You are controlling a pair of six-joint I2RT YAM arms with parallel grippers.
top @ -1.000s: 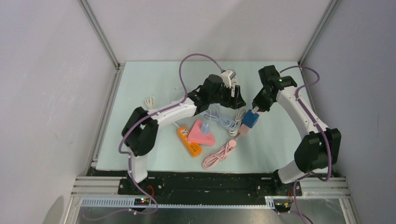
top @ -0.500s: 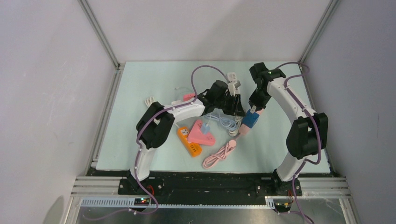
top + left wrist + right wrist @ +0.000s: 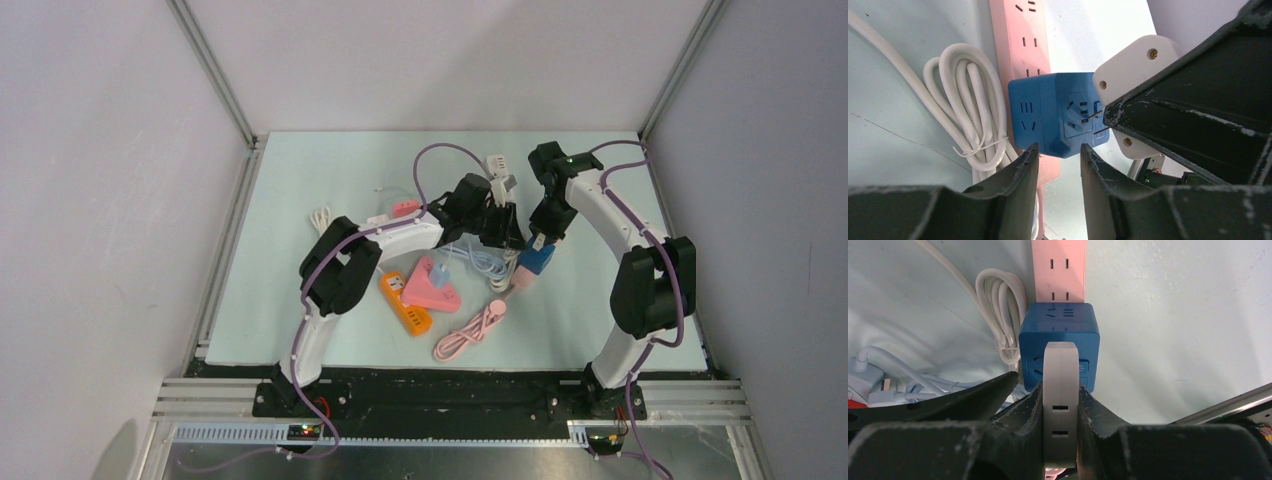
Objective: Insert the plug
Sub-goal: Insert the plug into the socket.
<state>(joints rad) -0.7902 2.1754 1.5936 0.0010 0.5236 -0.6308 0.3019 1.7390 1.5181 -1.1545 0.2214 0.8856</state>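
Note:
A blue cube socket (image 3: 536, 259) sits on a pink power strip (image 3: 519, 281) right of centre. My right gripper (image 3: 541, 237) is shut on a flat white plug (image 3: 1060, 390) and holds it directly over the cube (image 3: 1059, 337). In the left wrist view the plug (image 3: 1133, 70) has thin prongs touching the cube's socket face (image 3: 1058, 120); I cannot tell how deep they sit. My left gripper (image 3: 512, 238) is partly open and empty, its jaws just beside the cube's near edge, with the right gripper's fingers close on its right.
A coiled white cable (image 3: 973, 100) lies left of the cube, against the pink strip (image 3: 1020, 40). A pink triangular socket (image 3: 430, 285), an orange power strip (image 3: 405, 303) and a coiled pink cable (image 3: 470, 335) lie nearer the arms. A small white coil (image 3: 321, 217) lies at far left.
My right arm has lowered the white plug a little onto the blue cube. My left arm has come down, partly closing its gripper beside the cube.

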